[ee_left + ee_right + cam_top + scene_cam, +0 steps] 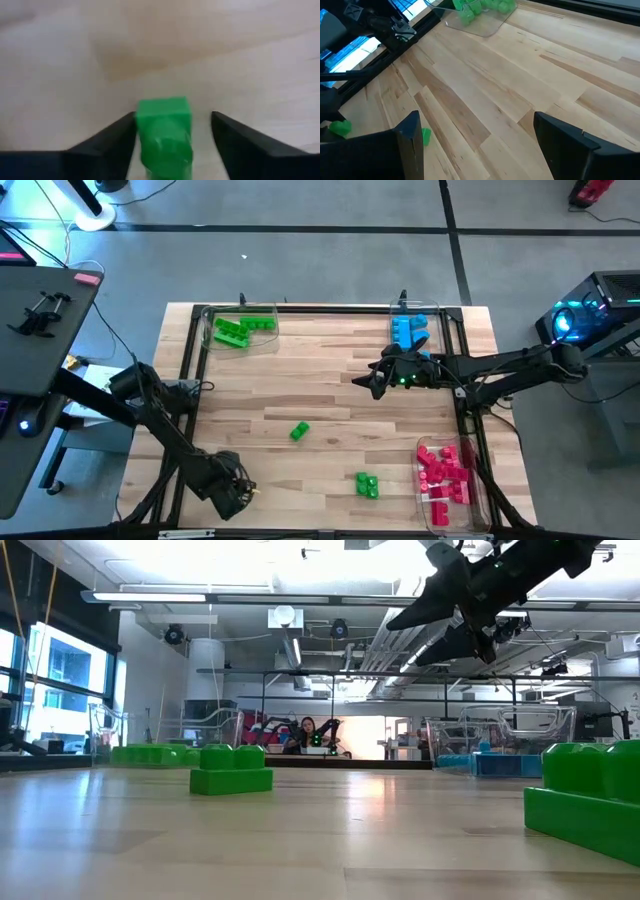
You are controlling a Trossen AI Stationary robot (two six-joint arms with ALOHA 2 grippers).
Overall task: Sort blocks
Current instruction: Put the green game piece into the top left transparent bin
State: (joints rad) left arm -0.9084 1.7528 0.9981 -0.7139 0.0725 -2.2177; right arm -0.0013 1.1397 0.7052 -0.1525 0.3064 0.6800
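The left pincer (232,492) sits low at the near left corner of the wooden bench (320,390), and its wrist view shows a green block (165,135) between its two dark fingers (107,137). The block touches one finger, while a gap remains on the other side, so the jaws are parted around it and not yet closed. At the far left corner, a clear tray (240,330) holds a cluster of green blocks (243,329). A single green block (299,432) lies loose near the middle of the bench, and a small group of green blocks (367,485) lies closer to the near edge, right of centre. In the low view, these loose green pieces stand in the foreground on the bench. The right pincer (368,382) hovers above the bench right of centre, near the far side, with its fingers (410,142) spread wide and nothing between them. Just beyond it, at the far right corner, light blue blocks (408,330) are gathered in a tray. At the near right corner, another clear tray (447,485) holds a pile of red-pink blocks (445,470).
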